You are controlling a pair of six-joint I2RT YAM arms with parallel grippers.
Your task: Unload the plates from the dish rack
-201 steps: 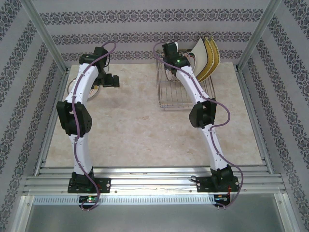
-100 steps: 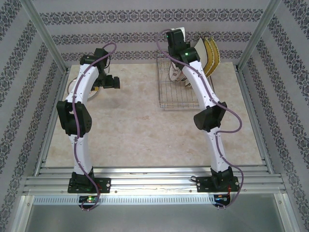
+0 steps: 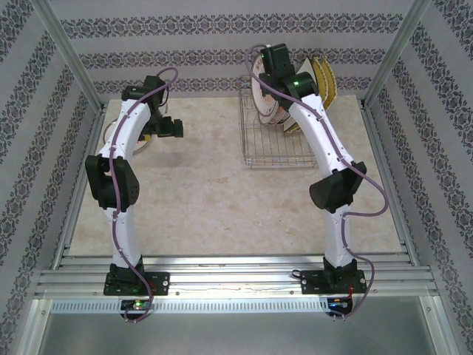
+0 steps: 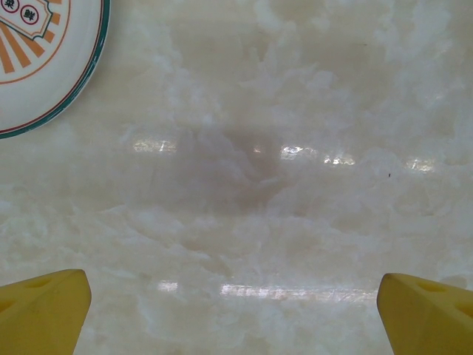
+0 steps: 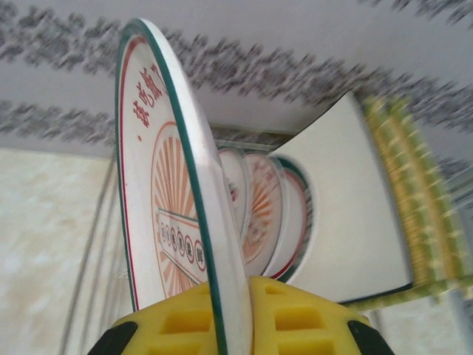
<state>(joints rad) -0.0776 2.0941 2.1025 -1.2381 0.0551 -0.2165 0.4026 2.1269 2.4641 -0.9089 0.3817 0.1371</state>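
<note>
One green-rimmed round plate (image 4: 37, 52) with orange rays already lies flat on the marble table (image 3: 207, 192) at the far left, so the unloading is begun but well short of done. The left gripper (image 4: 236, 314) hangs over bare tabletop just beside that plate, its yellow fingers spread wide and holding nothing. The right gripper (image 5: 233, 310) is clamped on the rim of a second green-rimmed round plate (image 5: 159, 170), which stands on edge, upright, at the far-left end of the dish rack (image 3: 277, 151) — whether its rim has cleared the wires I cannot tell. Behind it, in the rack, stand more round plates (image 5: 266, 214) — at least two, perhaps three — then a white square plate (image 5: 355, 222) and the yellow woven square plates (image 5: 414, 192) leaning at the far-right end. By my reckoning one plate is out, one is in hand, and most of the load is left.
</note>
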